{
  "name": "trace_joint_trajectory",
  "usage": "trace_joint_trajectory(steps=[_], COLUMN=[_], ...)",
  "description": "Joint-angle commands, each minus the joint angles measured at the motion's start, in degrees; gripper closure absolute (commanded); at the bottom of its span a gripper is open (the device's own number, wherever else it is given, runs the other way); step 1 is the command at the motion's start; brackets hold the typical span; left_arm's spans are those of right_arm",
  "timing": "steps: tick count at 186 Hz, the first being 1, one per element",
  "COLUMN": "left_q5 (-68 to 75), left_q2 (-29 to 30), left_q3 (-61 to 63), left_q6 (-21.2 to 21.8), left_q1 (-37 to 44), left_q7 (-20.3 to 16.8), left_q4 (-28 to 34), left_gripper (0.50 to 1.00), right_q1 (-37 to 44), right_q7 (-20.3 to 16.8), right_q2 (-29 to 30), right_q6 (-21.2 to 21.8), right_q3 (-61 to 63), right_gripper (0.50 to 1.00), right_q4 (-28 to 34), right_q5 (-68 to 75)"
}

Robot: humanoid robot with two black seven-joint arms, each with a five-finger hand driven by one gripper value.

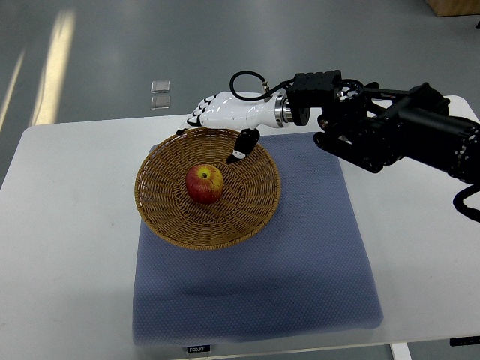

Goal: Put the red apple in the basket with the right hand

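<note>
A red apple (204, 184) with a yellow patch rests in the middle of the round wicker basket (161, 217). My right hand (221, 120), white with black fingertips, hovers over the basket's far rim, its black arm entering from the right edge. Its fingers are close together and hold nothing; the thumb tip (238, 154) points down toward the basket's inside, a little up and right of the apple. The hand does not touch the apple. The left arm does not show.
The basket sits on a blue-grey mat (300, 277) covering the middle of the white table (67, 225). Grey floor lies beyond the table's far edge, with two small pale squares (160, 94) on it.
</note>
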Motion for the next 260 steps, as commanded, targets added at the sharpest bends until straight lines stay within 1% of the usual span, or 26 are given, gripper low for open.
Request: trace_joint_trajectory(steps=[1,31,71,95,105,107,115,125,126,132,148,151,160,161,166,175,176,178,192,236,260], left_q5=[0.0,0.0,0.0,0.0,0.0,0.0,0.0,0.0,0.0,0.0,0.0,0.0,0.0,0.0,0.0,0.0,0.0,0.0,0.0,0.0,0.0], left_q2=[0.0,0.0,0.0,0.0,0.0,0.0,0.0,0.0,0.0,0.0,0.0,0.0,0.0,0.0,0.0,0.0,0.0,0.0,0.0,0.0,0.0], left_q3=[0.0,0.0,0.0,0.0,0.0,-0.1,-0.1,-0.1,-0.1,-0.1,-0.1,-0.1,-0.1,0.0,0.0,0.0,0.0,0.0,0.0,0.0,0.0], left_q6=[0.0,0.0,0.0,0.0,0.0,0.0,0.0,0.0,0.0,0.0,0.0,0.0,0.0,0.0,0.0,0.0,0.0,0.0,0.0,0.0,0.0], left_q1=[0.0,0.0,0.0,0.0,0.0,0.0,0.0,0.0,0.0,0.0,0.0,0.0,0.0,0.0,0.0,0.0,0.0,0.0,0.0,0.0,0.0], left_q7=[0.0,0.0,0.0,0.0,0.0,0.0,0.0,0.0,0.0,0.0,0.0,0.0,0.0,0.0,0.0,0.0,0.0,0.0,0.0,0.0,0.0], left_q4=[0.0,-0.1,0.0,-0.1,-0.1,0.0,-0.1,-0.1,-0.1,0.0,-0.1,0.0,0.0,0.0,-0.1,-0.1,-0.1,-0.1,-0.1,-0.1,0.0], left_gripper=[0.5,0.5,0.5,0.5,0.5,0.5,0.5,0.5,0.5,0.5,0.5,0.5,0.5,0.5,0.5,0.5,0.5,0.5,0.5,0.5,0.5], right_q1=[0.2,-0.5,-5.2,-10.3,-10.3,-11.7,-12.7,-12.7,-14.4,-15.5,-16.7,-18.2,-18.2,-19.6,-20.5,-20.5,-21.8,-22.0,-24.0,-26.8,-27.0], right_q7=[0.1,0.0,-0.2,-0.3,-0.3,-0.3,-0.3,-0.3,-0.3,-0.3,-0.3,-0.3,-0.3,-0.4,-0.6,-0.6,-1.6,-2.0,-3.6,-5.3,-7.6], right_q2=[-1.6,-4.0,-5.2,-5.8,-5.8,-5.7,-5.6,-5.6,-5.3,-5.2,-5.2,-5.0,-5.0,-4.8,-4.9,-4.9,-4.8,-4.8,-4.7,-3.4,-3.2], right_q6=[1.0,5.3,5.9,6.4,6.4,6.5,6.5,6.5,6.6,6.6,6.6,6.6,6.6,6.7,7.3,7.3,8.4,8.7,9.1,9.1,9.1], right_q3=[4.0,9.1,13.6,16.3,16.3,17.2,18.1,18.1,19.1,19.8,20.8,22.0,22.0,23.5,24.7,24.7,26.9,27.4,29.7,30.6,30.7], right_gripper=[0.587,0.585,0.585,0.585,0.585,0.585,0.585,0.585,0.585,0.585,0.585,0.585,0.585,0.585,0.585,0.585,0.585,0.583,0.583,0.576,0.576], right_q4=[0.1,0.0,-1.0,-1.2,-1.2,-1.1,-1.2,-1.2,-1.2,-1.2,-1.2,-1.3,-1.3,-1.2,-1.2,-1.2,-1.2,-1.3,-1.3,-1.2,-1.2], right_q5=[6.3,23.1,44.6,56.1,56.1,60.1,62.4,62.4,65.3,67.0,68.9,71.2,71.2,73.4,75.2,75.2,78.3,79.0,83.1,90.5,96.0])
